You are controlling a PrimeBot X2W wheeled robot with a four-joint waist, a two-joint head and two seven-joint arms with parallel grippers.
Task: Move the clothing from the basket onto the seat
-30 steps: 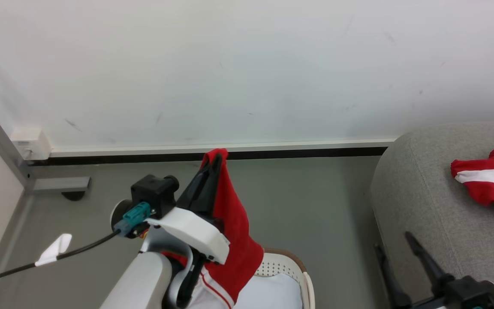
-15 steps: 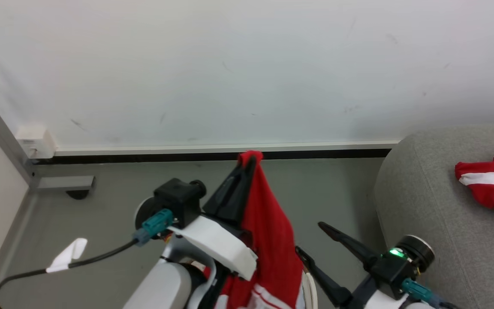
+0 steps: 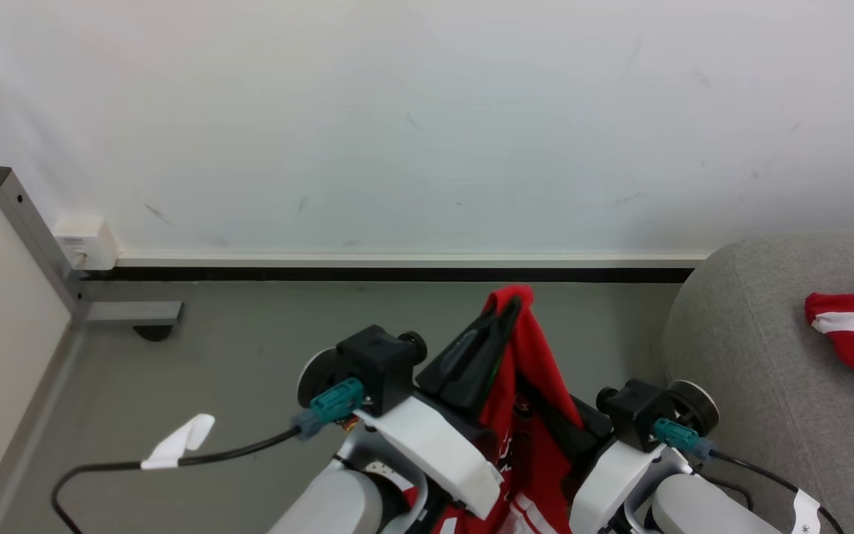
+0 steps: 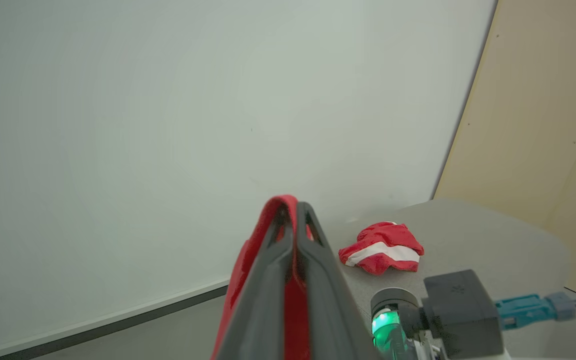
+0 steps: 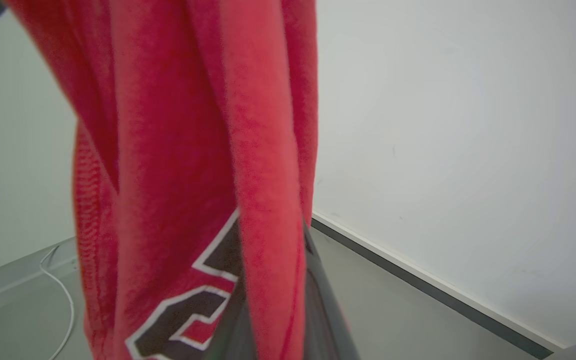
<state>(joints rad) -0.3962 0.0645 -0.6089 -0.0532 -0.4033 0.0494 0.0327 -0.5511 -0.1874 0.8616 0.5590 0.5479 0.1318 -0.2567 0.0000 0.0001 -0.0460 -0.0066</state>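
Your left tool [image 3: 507,305] stands with its fingers pressed together, clamped on the top fold of the clothing [image 3: 538,371], which loops over the fingertips and drapes back down along them toward the wrist. The garment hangs limp beside that tool, its long axis running straight down from the pinch, lower hem below the head view's bottom edge. Its printed face, black lettering edged in white, turns toward your right tool [image 5: 275,290], whose dark fingers flank a hanging fold. They are closing on that fold, not merely standing either side of it. The fabric looks light, soft and shapeless: expect it to swing, sag and slide with any quick move, though it should not be damaged by a firm grip. A bunched double layer near the top edge probably holds best, with a second hold lower down to tame the loose tail. The seat [image 3: 753,356] lies to the left tool's right, beyond the right tool, another red-and-white garment [image 3: 853,334] already resting on its cushion.
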